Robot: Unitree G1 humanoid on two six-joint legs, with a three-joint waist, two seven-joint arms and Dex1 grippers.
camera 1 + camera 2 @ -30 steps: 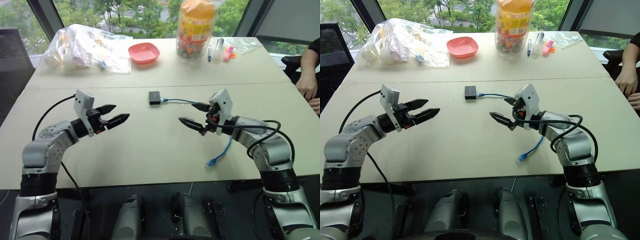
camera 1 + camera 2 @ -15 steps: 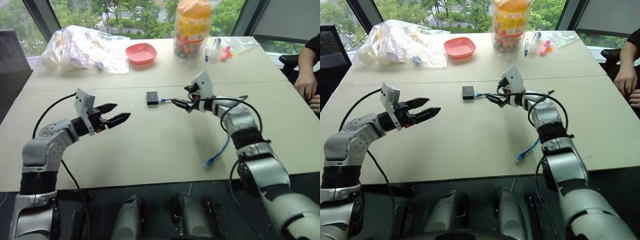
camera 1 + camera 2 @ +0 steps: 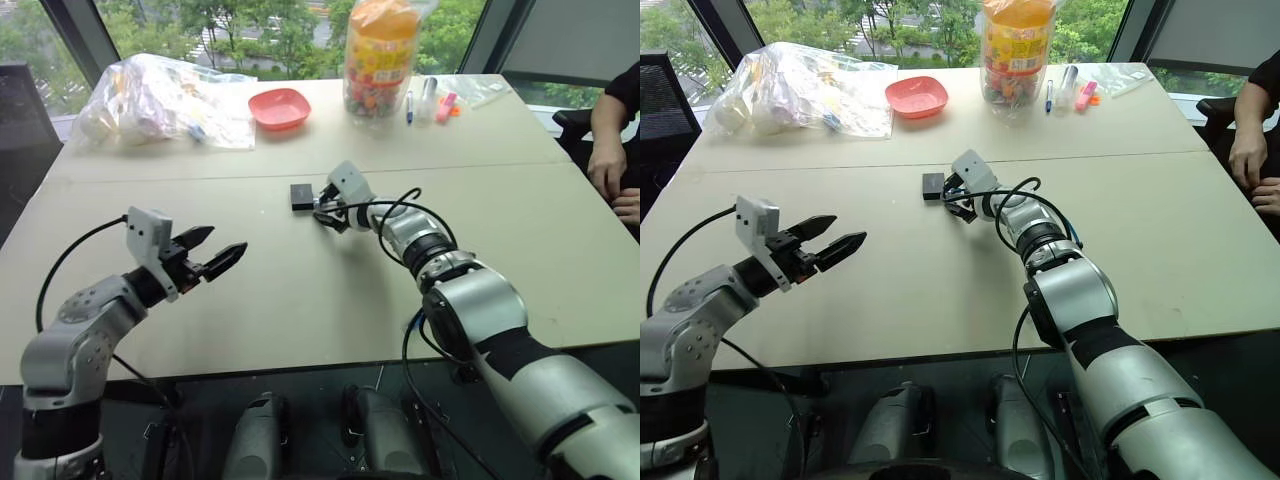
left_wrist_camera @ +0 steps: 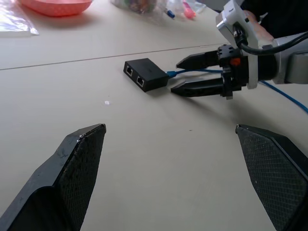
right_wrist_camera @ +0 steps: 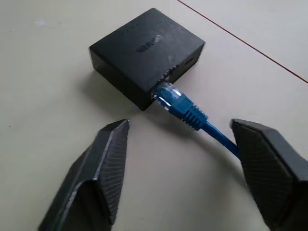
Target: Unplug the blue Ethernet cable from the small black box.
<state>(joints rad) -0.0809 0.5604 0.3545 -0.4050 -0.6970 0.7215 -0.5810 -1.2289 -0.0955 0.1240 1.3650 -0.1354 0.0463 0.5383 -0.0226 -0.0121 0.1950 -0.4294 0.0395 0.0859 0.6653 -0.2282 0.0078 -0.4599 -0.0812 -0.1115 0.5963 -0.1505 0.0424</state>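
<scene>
Tabletop (image 3: 300,290): cable plug (image 5: 175,101) between right hand (image 5: 183,159) fingers

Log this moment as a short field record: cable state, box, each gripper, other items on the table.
cable: blue Ethernet cable plugged into the small black box
box: flat on the table, two empty ports facing the left gripper
right gripper: open, fingers either side of the cable just behind the plug, not yet closed on it
left gripper: open, holding nothing, away from the box
far table: red bowl, clear bag, snack jar, pens
</scene>
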